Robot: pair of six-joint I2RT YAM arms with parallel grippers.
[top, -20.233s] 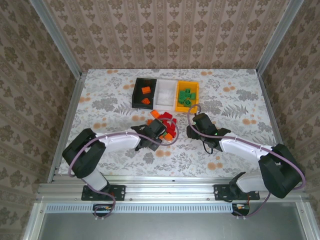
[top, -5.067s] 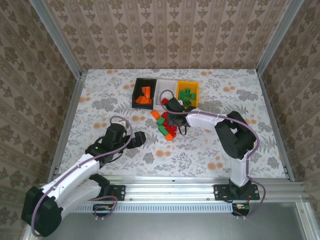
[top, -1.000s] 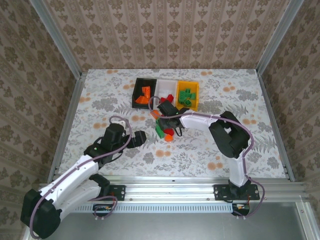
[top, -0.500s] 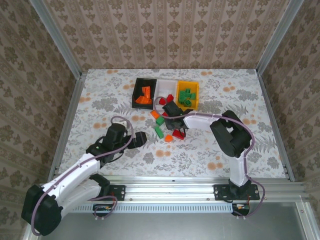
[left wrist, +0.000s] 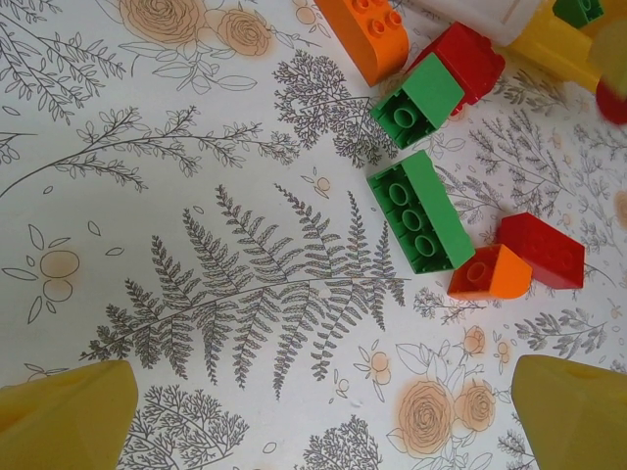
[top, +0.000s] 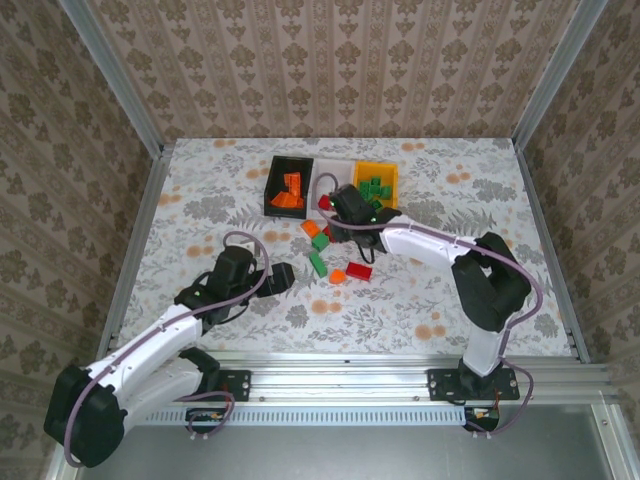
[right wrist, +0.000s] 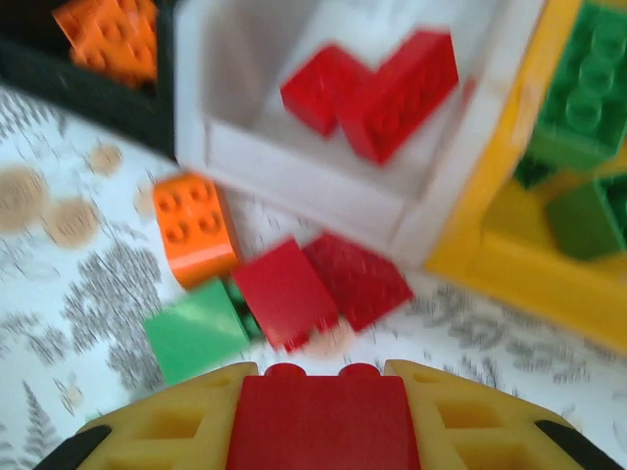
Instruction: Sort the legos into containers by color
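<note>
My right gripper [top: 338,206] is shut on a red lego [right wrist: 318,423] just in front of the white container [top: 333,170], which holds two red legos [right wrist: 369,88]. The black container [top: 270,190] has orange legos [top: 291,188]. The yellow-orange container [top: 394,190] has green legos [top: 373,190]. Loose on the table lie an orange lego [top: 311,228], two green legos [top: 317,263], a small orange one [top: 338,274] and a red one [top: 359,270]. My left gripper [top: 282,275] is open, low over the table left of them, its fingers [left wrist: 64,416] far apart.
In the right wrist view, an orange lego [right wrist: 196,225], a green one [right wrist: 196,333] and two red ones [right wrist: 284,289] sit against the white container's front wall [right wrist: 294,166]. Metal frame rails [top: 130,250] edge the flowered table.
My right gripper has gone from the loose pile up toward the white container with a red lego in it. Some loose legos got shifted. The left arm rose and moved aside, opening its gripper.
</note>
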